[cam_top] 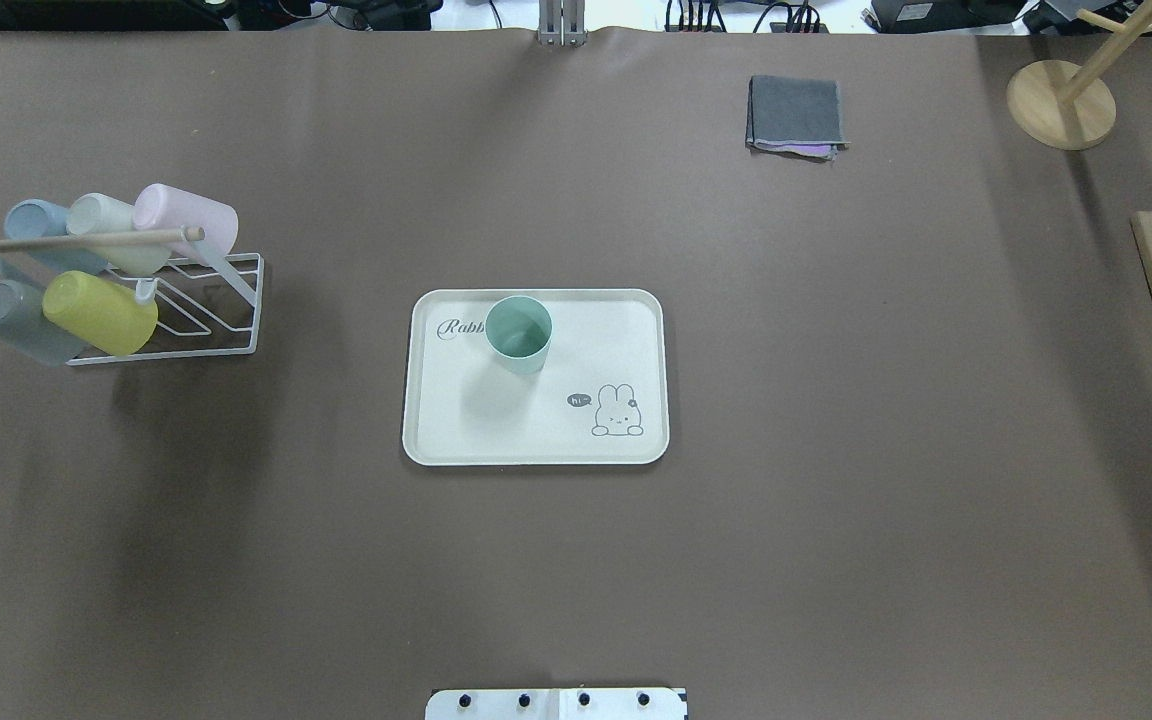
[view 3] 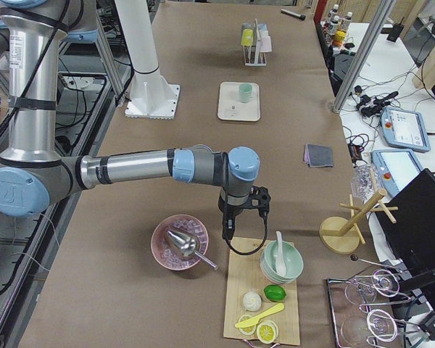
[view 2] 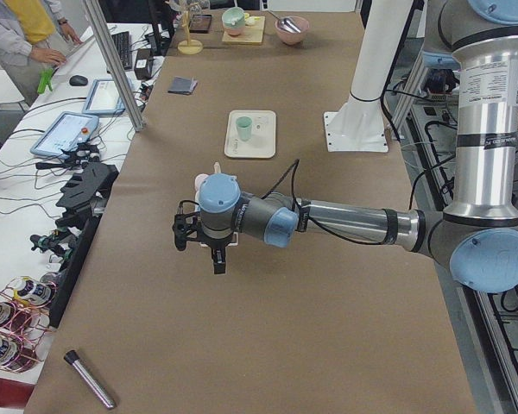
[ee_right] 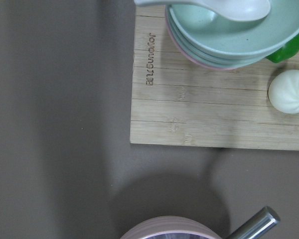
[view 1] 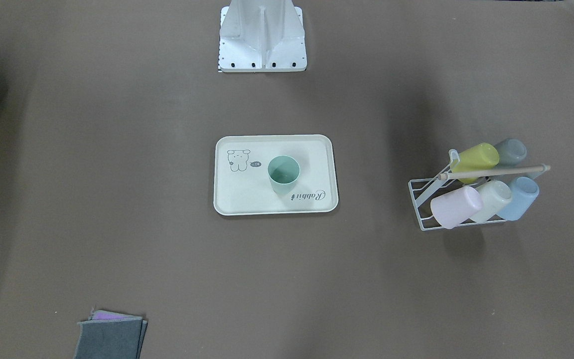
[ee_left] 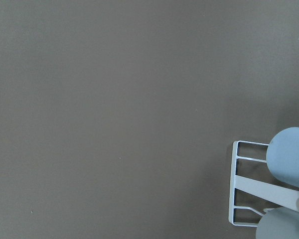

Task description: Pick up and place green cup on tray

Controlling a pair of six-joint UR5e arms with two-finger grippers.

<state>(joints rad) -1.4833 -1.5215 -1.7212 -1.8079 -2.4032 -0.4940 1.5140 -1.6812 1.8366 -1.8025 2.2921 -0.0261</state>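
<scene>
**Left tool**: seen only in the left side view, hanging fingers down over bare counter. Whether its jaws are apart or together cannot be told. The wire rack sits just beyond it. The rack carries five cups lying tilted on its pegs, among them a yellow-green cup and a grey-blue cup. The left wrist view shows only one corner of this rack, at its lower right.

**Right tool**: seen only in the right side view, so its jaw state cannot be told either. It hangs above the counter between a pink bowl and a wooden board. The board carries stacked bowls.

**Task item:** the green cup stands on the tray, well apart from both tools, at the middle of the counter. It is upright with its mouth up and its long axis vertical. It rests on the tray's half away from the robot and covers part of the "Rabbit" script.

**Other:** a folded grey cloth lies near the far counter edge, apart from the tray.
</scene>
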